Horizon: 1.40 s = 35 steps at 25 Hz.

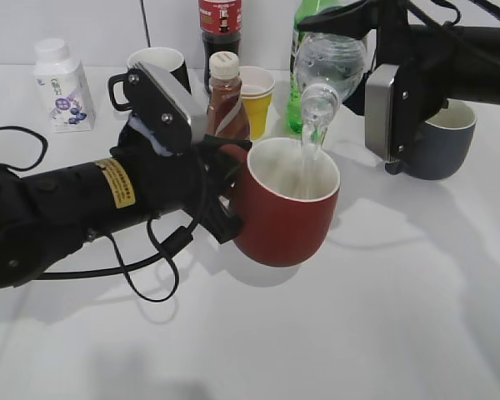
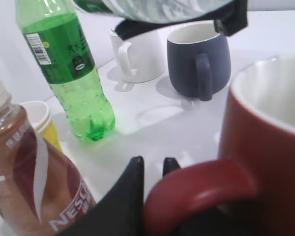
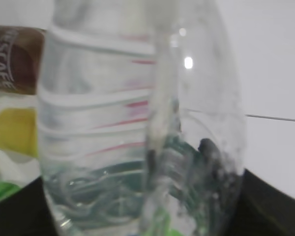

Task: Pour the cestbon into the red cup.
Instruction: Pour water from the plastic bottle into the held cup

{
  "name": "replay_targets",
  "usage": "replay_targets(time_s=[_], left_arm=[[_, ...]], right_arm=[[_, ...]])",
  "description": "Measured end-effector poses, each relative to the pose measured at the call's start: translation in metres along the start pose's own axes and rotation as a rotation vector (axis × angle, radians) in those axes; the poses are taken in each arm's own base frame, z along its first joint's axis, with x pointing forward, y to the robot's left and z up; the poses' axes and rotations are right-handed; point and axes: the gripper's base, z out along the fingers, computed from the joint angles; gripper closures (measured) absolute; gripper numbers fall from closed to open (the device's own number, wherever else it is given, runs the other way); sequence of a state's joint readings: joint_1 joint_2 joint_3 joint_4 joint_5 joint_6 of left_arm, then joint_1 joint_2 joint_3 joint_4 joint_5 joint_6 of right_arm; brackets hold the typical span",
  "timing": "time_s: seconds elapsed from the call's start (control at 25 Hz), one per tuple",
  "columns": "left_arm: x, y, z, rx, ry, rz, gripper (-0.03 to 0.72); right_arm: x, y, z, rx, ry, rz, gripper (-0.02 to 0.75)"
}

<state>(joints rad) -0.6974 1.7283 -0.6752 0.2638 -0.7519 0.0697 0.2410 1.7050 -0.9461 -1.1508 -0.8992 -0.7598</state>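
Left hand (image 1: 225,187) is clamped on the handle of the red cup (image 1: 285,202), holding it above the white bench (image 1: 400,317). Right hand (image 1: 350,29) grips the cestbon (image 1: 327,71), tipped neck-down right above the cup, with water streaming into the white inside. Just behind the cup sit a brown Nescafe bottle (image 1: 227,96), a yellow paper cup (image 1: 257,100) and a green soda bottle (image 2: 69,69). A dark blue mug (image 1: 440,142) sits to the cup's right, with a plain white wall beyond.
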Motion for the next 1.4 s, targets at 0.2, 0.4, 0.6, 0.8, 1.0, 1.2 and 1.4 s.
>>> replay_targets(time_s=[0.2, 0.4, 0.6, 0.8, 1.0, 1.2, 1.4], left_arm=[[0.0, 0.0, 0.0, 0.002, 0.0, 0.002, 0.609], [0.0, 0.0, 0.0, 0.002, 0.001, 0.002, 0.609], [0.0, 0.0, 0.0, 0.002, 0.002, 0.002, 0.609], [0.0, 0.0, 0.0, 0.003, 0.005, 0.003, 0.609], [0.001, 0.0, 0.0, 0.003, 0.006, 0.003, 0.609], [0.001, 0.0, 0.0, 0.003, 0.006, 0.004, 0.609], [0.001, 0.0, 0.0, 0.004, 0.006, 0.004, 0.609]], right_arm=[[0.002, -0.002, 0.0, 0.021, 0.021, -0.007, 0.26], [0.003, -0.003, 0.0, 0.03, 0.03, -0.023, 0.26], [0.004, -0.005, 0.0, 0.05, 0.041, -0.042, 0.26], [0.003, -0.006, 0.0, 0.067, 0.034, -0.053, 0.26], [0.003, -0.008, 0.0, 0.09, 0.03, -0.054, 0.26], [0.002, -0.01, 0.0, 0.106, 0.026, -0.066, 0.26], [0.003, -0.011, 0.0, 0.109, 0.029, -0.078, 0.26]])
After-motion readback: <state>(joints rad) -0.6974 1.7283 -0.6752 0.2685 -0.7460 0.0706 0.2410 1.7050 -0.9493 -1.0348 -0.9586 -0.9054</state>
